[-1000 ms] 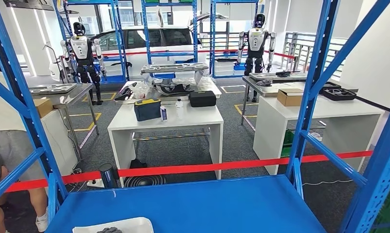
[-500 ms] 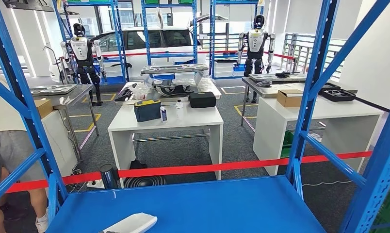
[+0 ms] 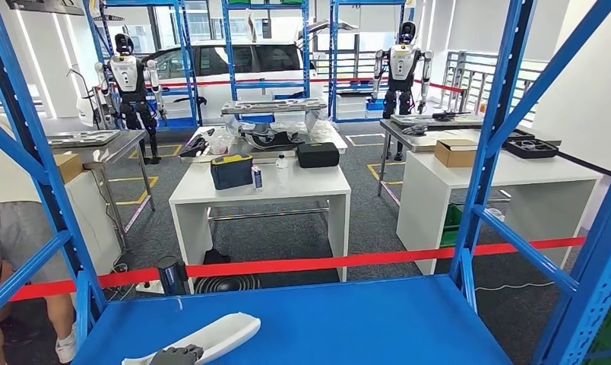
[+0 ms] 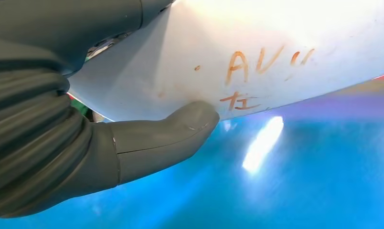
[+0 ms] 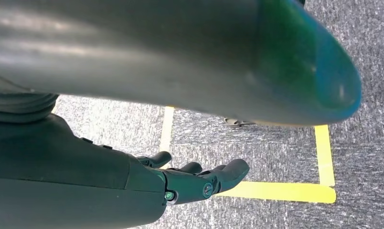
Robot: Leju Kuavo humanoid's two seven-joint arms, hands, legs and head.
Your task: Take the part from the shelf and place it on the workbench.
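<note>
Lifting the white part (image 3: 211, 339) off the blue shelf (image 3: 348, 319), I keep my left hand (image 3: 175, 355) clamped level; my right hand (image 5: 199, 181) hangs loose, holding nothing.

We see a white part (image 3: 211, 338) with orange marks | our grey left hand (image 3: 176, 355) | blue shelf (image 3: 348, 319) | red barrier tape (image 3: 310, 264) | grey floor (image 5: 257, 143) with yellow lines.
</note>
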